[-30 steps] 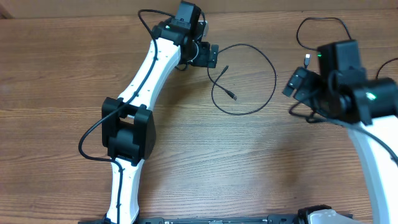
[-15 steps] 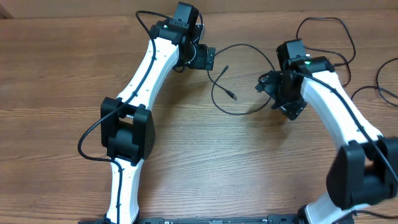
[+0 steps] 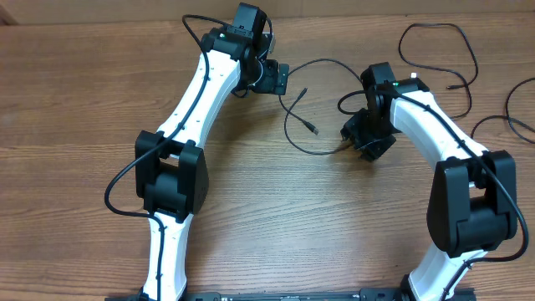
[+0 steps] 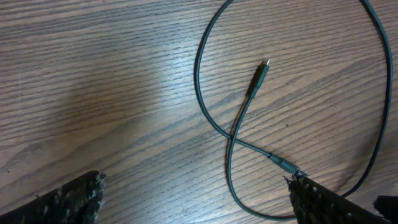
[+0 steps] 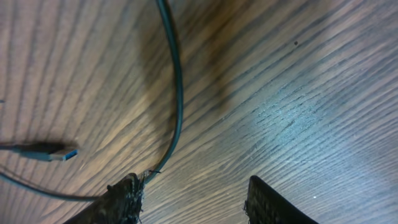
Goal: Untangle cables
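One thin black cable (image 3: 365, 94) lies in a loop on the wood between the arms, its two plug ends (image 3: 313, 130) inside the loop. My left gripper (image 3: 280, 79) is open and empty at the loop's left side. In the left wrist view (image 4: 196, 183) the cable (image 4: 205, 106) crosses itself, with a plug (image 4: 261, 71) ahead. My right gripper (image 3: 347, 140) is open low over the loop's lower right. In the right wrist view (image 5: 196, 186) the cable (image 5: 177, 93) runs down to the tip of one finger (image 5: 121, 199), not between the jaws. A blue-tipped plug (image 5: 46, 151) lies to the left.
A second black cable (image 3: 435, 27) loops at the back right. A third one (image 3: 512, 117) lies at the right edge. The left arm (image 3: 196, 100) stretches diagonally across the left half of the table. The right arm (image 3: 443, 134) bends in from the right.
My right arm has swung left and down from the back-right cable to the lower right of the middle loop. The left arm and the cables have not moved.
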Motion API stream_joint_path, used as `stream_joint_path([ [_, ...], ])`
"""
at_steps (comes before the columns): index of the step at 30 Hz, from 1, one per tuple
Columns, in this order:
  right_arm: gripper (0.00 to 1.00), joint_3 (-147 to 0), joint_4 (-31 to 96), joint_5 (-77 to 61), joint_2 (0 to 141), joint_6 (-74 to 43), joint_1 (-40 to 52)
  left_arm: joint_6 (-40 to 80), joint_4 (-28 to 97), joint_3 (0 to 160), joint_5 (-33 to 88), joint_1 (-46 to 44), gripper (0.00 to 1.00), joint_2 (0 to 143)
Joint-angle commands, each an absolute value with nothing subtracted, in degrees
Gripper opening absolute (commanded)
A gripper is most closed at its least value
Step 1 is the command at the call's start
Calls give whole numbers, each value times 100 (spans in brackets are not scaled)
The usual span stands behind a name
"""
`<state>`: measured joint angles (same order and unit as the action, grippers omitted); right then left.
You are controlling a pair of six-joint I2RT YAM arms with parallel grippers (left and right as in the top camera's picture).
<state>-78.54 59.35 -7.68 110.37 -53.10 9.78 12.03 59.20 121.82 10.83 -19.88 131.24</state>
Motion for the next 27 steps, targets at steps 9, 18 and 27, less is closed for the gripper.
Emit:
stream_joint_path([
  [9, 42, -7612, 5704, -869, 11126, -5596, 969, 1288, 5953, 12164, 1031, -2027, 96, 12844],
  [18, 35, -7612, 5518, -871, 11135, -5704, 969, 1288, 5979, 12164, 1028, -2027, 95, 12844],
  [27, 34, -7017, 4910, -1052, 11137, -5874, 1007, 1286, 5977, 12164, 1028, -2027, 96, 12844],
])
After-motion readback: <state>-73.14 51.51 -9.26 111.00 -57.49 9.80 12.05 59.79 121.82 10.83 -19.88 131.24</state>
